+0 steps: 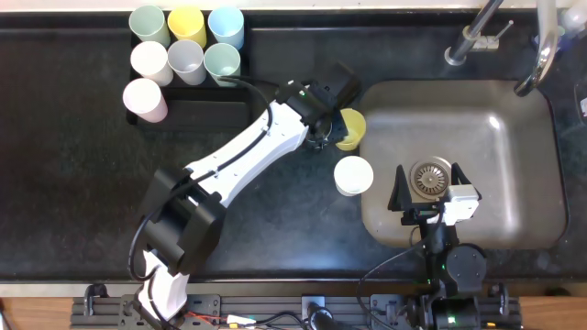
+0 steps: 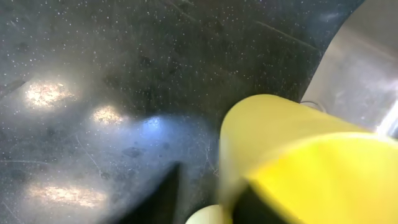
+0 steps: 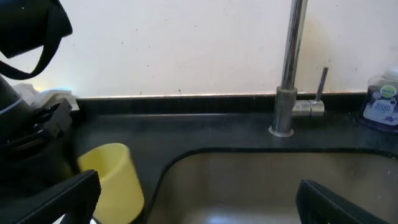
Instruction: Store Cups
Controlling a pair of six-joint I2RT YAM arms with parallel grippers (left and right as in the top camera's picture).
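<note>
Closest to your left wrist camera is the yellow cup [image 2: 280, 143], and your left gripper [image 1: 328, 130] is closing on its wall, with one finger outside and the other apparently inside the mouth. Working down in size from there: the black countertop [image 1: 73, 183] spans the scene, and the steel sink [image 1: 514, 147] is set into its right part, with the faucet [image 1: 468, 41] standing on the counter behind the basin. Your left arm [image 1: 238, 160] stretches diagonally from its base to the sink's left edge, where it is about to grip that cup at the border of counter and basin. At the counter's far left you have the dark rack [image 1: 206, 96], with six cups [image 1: 187, 60] standing upright in two rows of three, and a pink cup [image 1: 145, 99] at its front left corner. Your right gripper [image 1: 429, 186] hangs over the sink's drain [image 1: 429, 172] with its fingers spread wide apart. A white cup [image 1: 353, 175] stands upright at the sink's left rim — near the yellow one but apart from it, between the two grippers. A soap bottle [image 3: 382, 99] stands on the counter to the right of the faucet.
</note>
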